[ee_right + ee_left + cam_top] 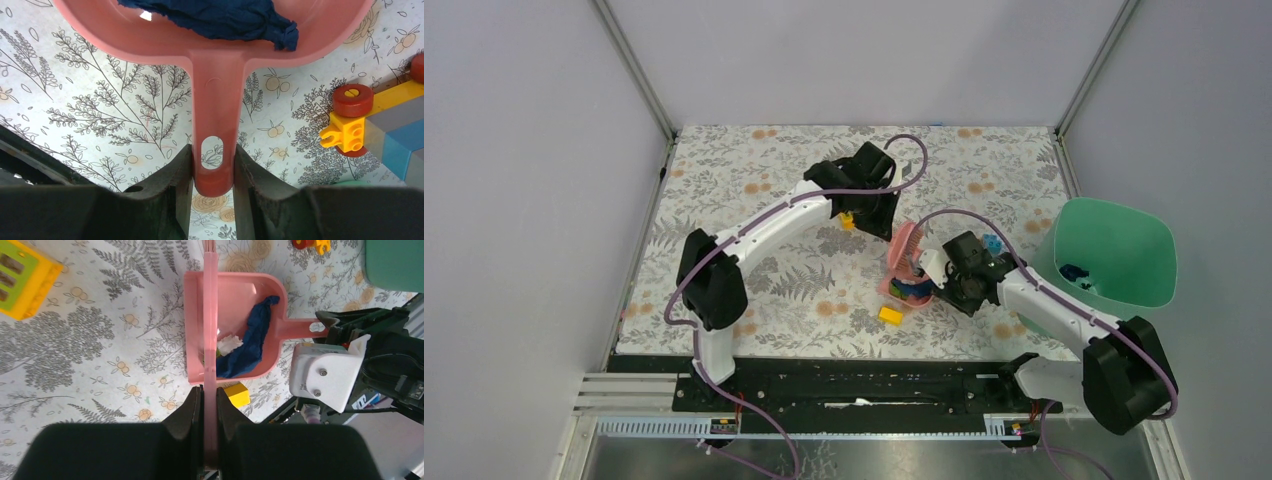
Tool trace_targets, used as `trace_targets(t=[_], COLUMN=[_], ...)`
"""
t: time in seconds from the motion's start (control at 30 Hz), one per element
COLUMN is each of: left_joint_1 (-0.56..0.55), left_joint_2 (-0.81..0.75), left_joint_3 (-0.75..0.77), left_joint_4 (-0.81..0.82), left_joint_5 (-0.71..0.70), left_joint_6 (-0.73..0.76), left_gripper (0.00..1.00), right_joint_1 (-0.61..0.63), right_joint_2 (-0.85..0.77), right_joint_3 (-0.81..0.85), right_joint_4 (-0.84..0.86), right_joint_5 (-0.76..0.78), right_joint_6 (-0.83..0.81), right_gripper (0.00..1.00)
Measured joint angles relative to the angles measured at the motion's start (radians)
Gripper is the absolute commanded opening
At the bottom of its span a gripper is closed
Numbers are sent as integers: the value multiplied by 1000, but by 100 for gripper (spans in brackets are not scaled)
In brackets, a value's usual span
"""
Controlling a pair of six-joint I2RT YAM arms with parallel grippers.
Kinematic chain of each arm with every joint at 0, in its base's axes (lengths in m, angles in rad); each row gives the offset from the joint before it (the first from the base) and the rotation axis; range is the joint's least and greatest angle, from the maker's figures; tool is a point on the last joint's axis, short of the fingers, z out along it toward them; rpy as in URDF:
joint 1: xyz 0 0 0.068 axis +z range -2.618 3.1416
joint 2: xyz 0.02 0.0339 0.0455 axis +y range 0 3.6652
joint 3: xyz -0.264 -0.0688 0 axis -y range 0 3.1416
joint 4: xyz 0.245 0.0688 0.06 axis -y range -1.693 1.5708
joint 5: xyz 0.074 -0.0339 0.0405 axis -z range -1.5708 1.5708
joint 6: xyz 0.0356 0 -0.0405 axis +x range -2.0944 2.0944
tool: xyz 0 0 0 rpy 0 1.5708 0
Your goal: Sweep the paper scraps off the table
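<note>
On the fern-print table my left gripper is shut on the pink comb-like brush, seen edge-on in the left wrist view. My right gripper is shut on the handle of the pink dustpan. The brush stands across the pan's mouth. Inside the pan lie a long dark blue paper scrap and a small white scrap. The blue scrap also shows in the right wrist view. Both pairs of fingers press flat on the pink plastic.
A green round-cornered bin stands at the right edge with a dark blue scrap in it. Yellow blocks lie near the pan, and a larger yellow-green one lies further off. A yellow toy with red wheels lies right of the handle.
</note>
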Motion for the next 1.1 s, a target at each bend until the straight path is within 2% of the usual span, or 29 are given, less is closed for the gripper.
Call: trace_targets(t=[0.13,0.4,0.6,0.7,0.93,1.1], left_joint_1=[0,0,0,4,12,12], left_joint_2=[-41,-225,-430,-589,-993,-1102], left_joint_3=[-18,-81,-172,-293,-688,-881], left_joint_4=[40,158,195,234,328,349], left_joint_5=[-36,-80,-219,-317,-501,-548], left_joint_6=[11,18,55,62,32,11], left_gripper=[0,0,0,0,0,0], right_joint_1=[0,0,0,0,-22,-92], right_joint_2=[-33,-85,-87,-90,-99,-86], right_joint_3=[-12,-10,63,150,382,447], right_joint_4=[22,36,-29,-81,-245,-347], right_joint_5=[-14,-15,-13,-15,-45,-77], right_joint_6=[24,52,64,75,101,102], right_gripper=[0,0,0,0,0,0])
